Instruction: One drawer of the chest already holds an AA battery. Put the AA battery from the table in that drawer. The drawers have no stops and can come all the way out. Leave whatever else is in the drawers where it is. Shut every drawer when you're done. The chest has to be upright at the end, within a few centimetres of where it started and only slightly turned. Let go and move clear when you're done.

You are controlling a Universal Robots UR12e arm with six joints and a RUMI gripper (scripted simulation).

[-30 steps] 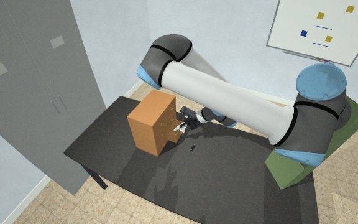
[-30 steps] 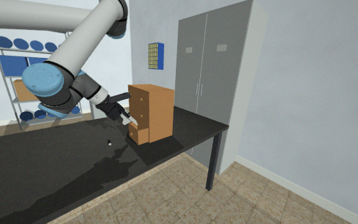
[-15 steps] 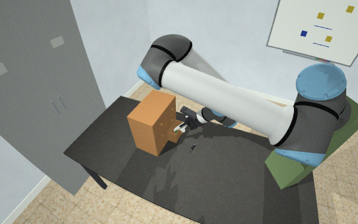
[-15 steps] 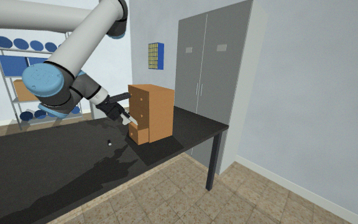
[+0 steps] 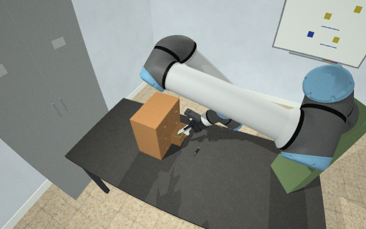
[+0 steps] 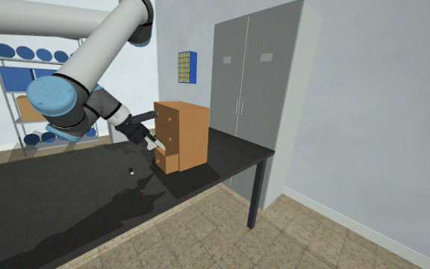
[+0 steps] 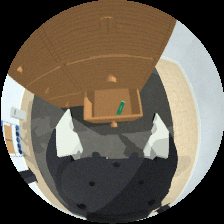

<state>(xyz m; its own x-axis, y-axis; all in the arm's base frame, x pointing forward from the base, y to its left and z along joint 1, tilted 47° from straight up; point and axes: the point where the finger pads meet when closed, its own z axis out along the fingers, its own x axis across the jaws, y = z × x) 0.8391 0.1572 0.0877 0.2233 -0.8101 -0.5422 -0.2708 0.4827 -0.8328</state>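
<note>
The orange chest [image 5: 155,124] stands upright at the table's far left; it also shows in the exterior view [image 6: 181,132] and fills the top of the wrist view [image 7: 95,55]. Its bottom drawer [image 5: 177,137] [image 6: 166,161] [image 7: 112,104] is pulled partly out; the upper drawers are shut. A small green stick-shaped item [image 7: 120,108] lies inside the open drawer. My gripper [image 5: 183,131] [image 6: 155,143] [image 7: 113,111] is open and empty, just in front of and above the open drawer. The loose AA battery [image 5: 196,151] [image 6: 131,172] lies on the dark table, apart from the gripper.
A grey cabinet [image 5: 27,95] stands behind the table's left end. The arm's green base [image 5: 323,152] sits at the right. The table edge runs close behind the chest. A shelf rack [image 6: 17,93] stands far behind the arm.
</note>
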